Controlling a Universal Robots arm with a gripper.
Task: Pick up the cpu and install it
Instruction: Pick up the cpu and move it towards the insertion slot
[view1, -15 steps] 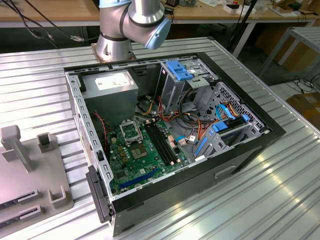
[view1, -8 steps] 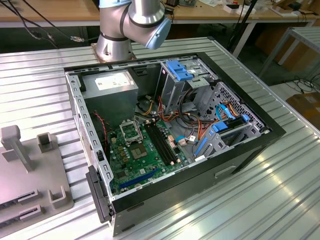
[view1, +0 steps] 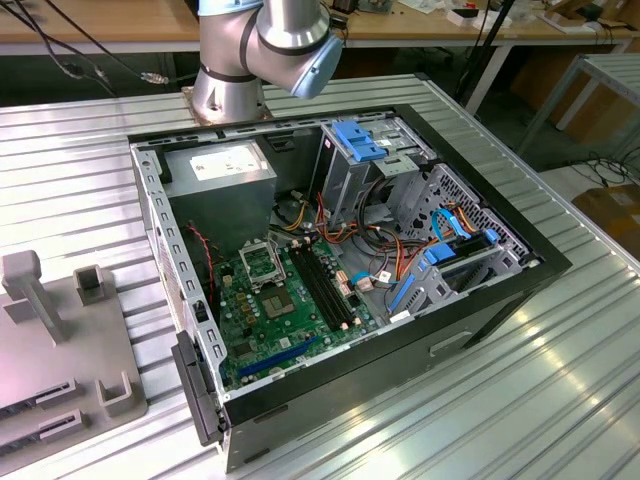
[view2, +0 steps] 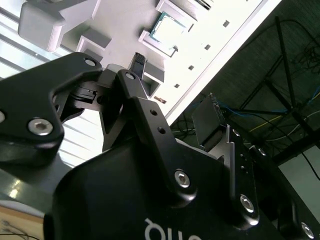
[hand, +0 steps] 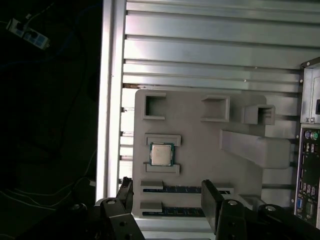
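Your cpu (hand: 162, 154) lying flat, metal top up, edges square to the grey holder (hand: 200, 135), your gripper (hand: 167, 190) spread wide, empty

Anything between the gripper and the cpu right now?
Nothing visible. In the first wrist view the cpu lies uncovered on the grey tray, and the open gripper hangs apart from it with no object across the gap.
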